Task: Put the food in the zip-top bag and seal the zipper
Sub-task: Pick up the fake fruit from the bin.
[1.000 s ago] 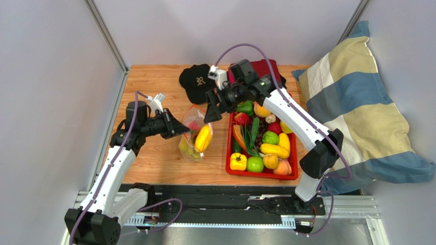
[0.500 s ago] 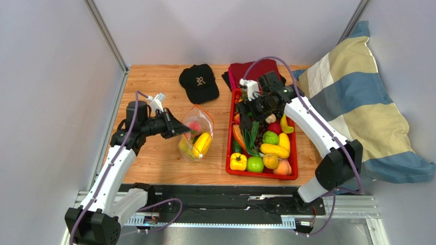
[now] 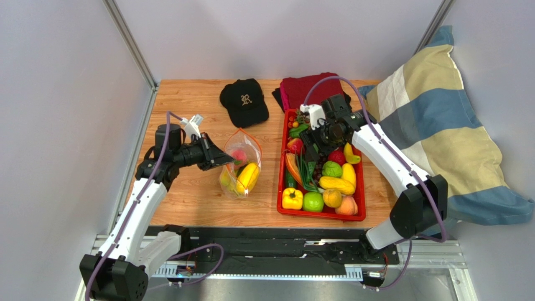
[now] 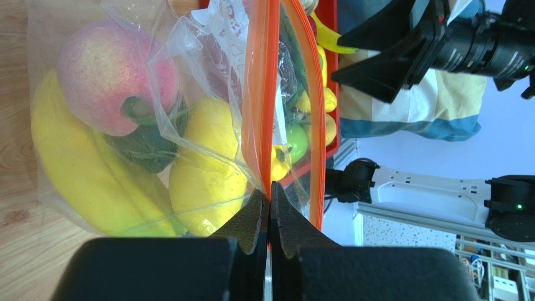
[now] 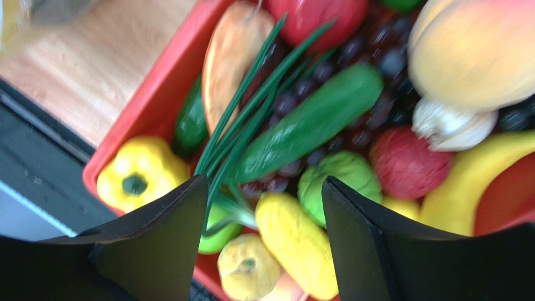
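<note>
Hovering wide open with right gripper [image 5: 264, 183] above green cucumber [image 5: 308, 122], long axis slanting lower left to upper right; clamped with left gripper [image 4: 270, 195] on zipper [image 4: 259, 94] of zip-top bag [image 3: 240, 164], centre left.

One bag [image 3: 248, 142], one tray [image 3: 321, 217], one cap [image 3: 243, 101] and one pillow [image 3: 439, 125] were counted. Two yellow fruits [image 4: 204, 169] were seen in the bag.

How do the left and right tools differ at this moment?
The left tool is shut, pinching the zipper of the bag; the right tool is open and holds nothing. The left tool sits at the bag, left of the tray; the right tool hangs over the tray. Both are black.
</note>
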